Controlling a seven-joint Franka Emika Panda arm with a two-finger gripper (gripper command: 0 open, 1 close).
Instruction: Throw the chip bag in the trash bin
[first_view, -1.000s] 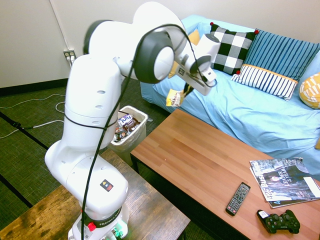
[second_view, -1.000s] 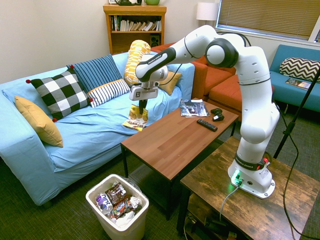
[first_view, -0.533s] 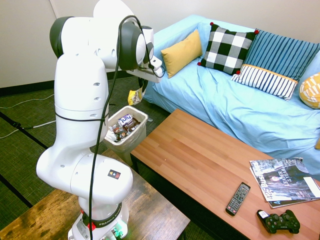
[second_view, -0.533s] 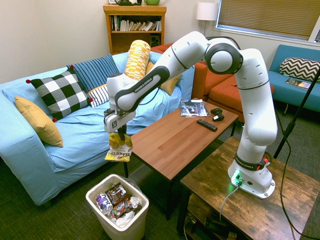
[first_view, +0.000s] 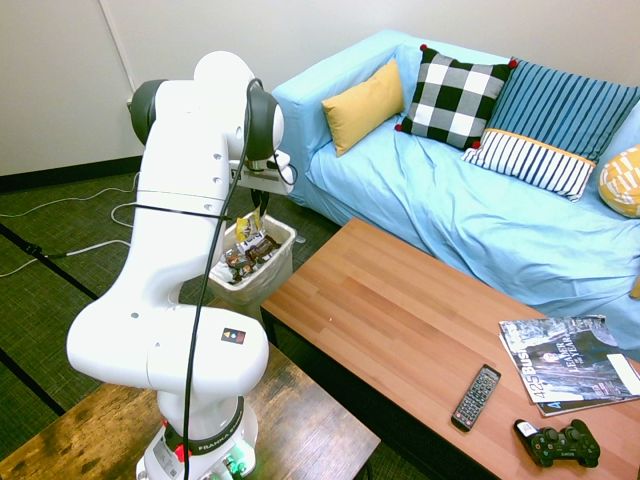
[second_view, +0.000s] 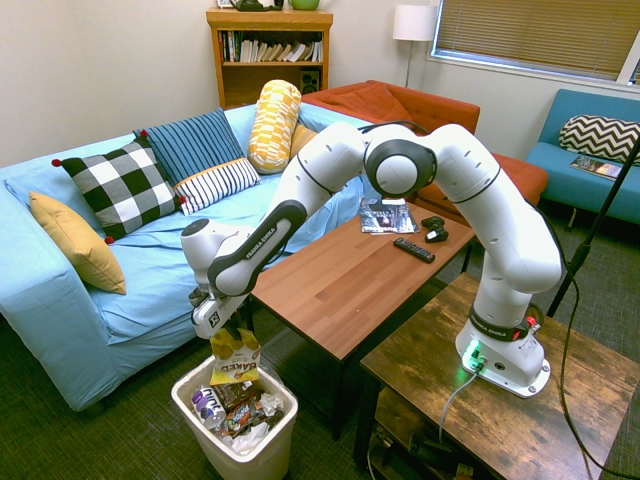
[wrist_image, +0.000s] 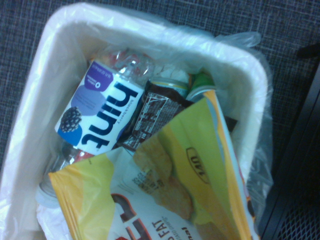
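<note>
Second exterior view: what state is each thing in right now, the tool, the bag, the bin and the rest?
tool: shut on the chip bag, pointing down over the bin
chip bag: hanging from the tool, lower end at the bin's opening, not released
trash bin: upright, open, lined, partly filled with wrappers and a bottle
remote: lying flat on the coffee table
magazine: lying closed on the table

A glossy yellow-and-white foil chip bag (wrist_image: 175, 200) is filling the near part of the frame, its dark print reading sideways. Beyond it, the cream-white rectangular plastic trash bin (wrist_image: 250, 75) with its clear liner is gaping open. Inside, a clear plastic bottle with a white "hint" label (wrist_image: 100, 117) is lying beside a dark brown candy wrapper (wrist_image: 150, 117). Grey carpet (wrist_image: 285, 30) is surrounding the bin.
</note>
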